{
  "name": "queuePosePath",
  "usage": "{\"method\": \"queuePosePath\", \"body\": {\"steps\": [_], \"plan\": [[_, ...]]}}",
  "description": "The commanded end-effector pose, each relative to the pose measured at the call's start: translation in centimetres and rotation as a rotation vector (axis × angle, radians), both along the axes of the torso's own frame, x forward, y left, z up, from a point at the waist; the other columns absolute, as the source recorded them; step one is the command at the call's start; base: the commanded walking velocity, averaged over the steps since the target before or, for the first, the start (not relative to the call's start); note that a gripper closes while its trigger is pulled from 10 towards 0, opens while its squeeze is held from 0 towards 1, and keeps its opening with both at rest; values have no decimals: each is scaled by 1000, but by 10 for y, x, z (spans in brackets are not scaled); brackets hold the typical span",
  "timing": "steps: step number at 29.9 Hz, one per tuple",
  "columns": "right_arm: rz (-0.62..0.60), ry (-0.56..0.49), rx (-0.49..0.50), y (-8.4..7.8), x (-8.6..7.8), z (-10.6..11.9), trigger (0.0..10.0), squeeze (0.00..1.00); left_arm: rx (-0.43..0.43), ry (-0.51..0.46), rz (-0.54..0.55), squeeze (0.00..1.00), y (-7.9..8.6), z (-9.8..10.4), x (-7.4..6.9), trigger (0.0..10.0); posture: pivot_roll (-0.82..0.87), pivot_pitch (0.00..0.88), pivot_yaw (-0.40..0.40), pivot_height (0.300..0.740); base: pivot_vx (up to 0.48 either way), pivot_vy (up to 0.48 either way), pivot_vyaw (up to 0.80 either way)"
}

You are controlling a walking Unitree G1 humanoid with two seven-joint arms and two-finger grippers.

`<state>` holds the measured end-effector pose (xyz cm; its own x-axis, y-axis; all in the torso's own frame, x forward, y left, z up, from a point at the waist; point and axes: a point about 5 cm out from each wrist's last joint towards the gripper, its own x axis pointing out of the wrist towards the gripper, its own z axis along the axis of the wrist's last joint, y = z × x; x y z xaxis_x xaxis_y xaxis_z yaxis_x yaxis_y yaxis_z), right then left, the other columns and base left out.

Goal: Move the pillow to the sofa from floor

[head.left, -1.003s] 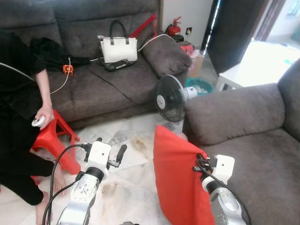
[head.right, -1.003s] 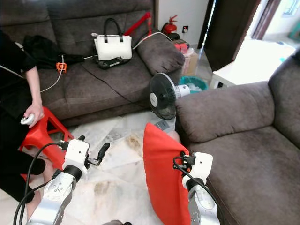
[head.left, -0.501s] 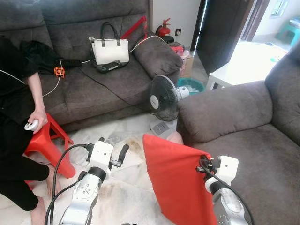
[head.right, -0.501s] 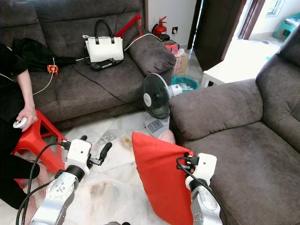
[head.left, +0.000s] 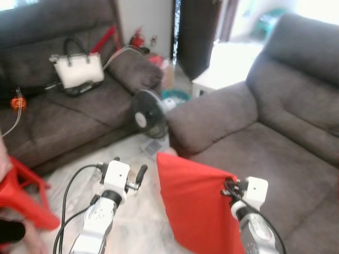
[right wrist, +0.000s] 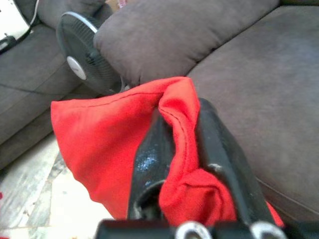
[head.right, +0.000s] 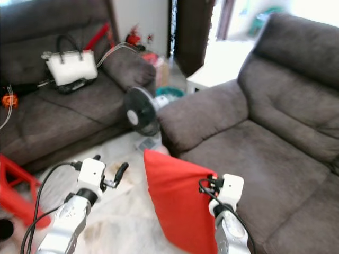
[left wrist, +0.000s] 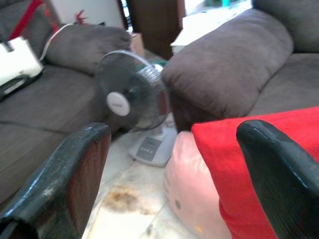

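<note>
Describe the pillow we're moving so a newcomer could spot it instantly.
Start at the grey sofa on the right. Just off its front edge, over the floor, hangs the red pillow, pinched at its top corner by the right gripper. It is the largest bright red thing nearby.

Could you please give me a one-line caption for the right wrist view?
Right gripper pinching a fold of the red pillow beside the grey sofa.

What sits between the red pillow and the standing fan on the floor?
A pale pink cushion-like object lies on the floor between the red pillow and the fan, seen in the left wrist view.
</note>
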<state>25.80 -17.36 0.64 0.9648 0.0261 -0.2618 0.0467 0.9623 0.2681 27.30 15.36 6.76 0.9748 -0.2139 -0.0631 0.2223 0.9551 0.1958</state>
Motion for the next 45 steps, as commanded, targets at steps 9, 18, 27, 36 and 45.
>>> {"method": "queuePosePath", "body": {"steps": [9,18,27,36,45], "plan": [[-24,-126,-26,-5,15,24,10000,0,5,-3,-17,0,-4,-1,2,10000,91,0,-19,740,0,0,-800],[-32,-122,-42,-8,14,24,10000,0,1,-3,-16,0,-5,-1,2,10000,91,0,-23,740,0,0,-800],[-42,-114,-47,-9,15,23,10000,0,0,-1,-3,0,0,-1,0,10000,93,0,-23,740,0,0,-800],[-41,-118,-45,-9,16,24,10000,0,-2,-3,-4,0,-1,-1,0,10000,91,0,-25,740,0,0,-800],[-41,-116,-47,-10,17,24,10000,0,37,-6,-18,0,-2,-1,0,10000,91,3,-26,740,0,-60,-800]]}}
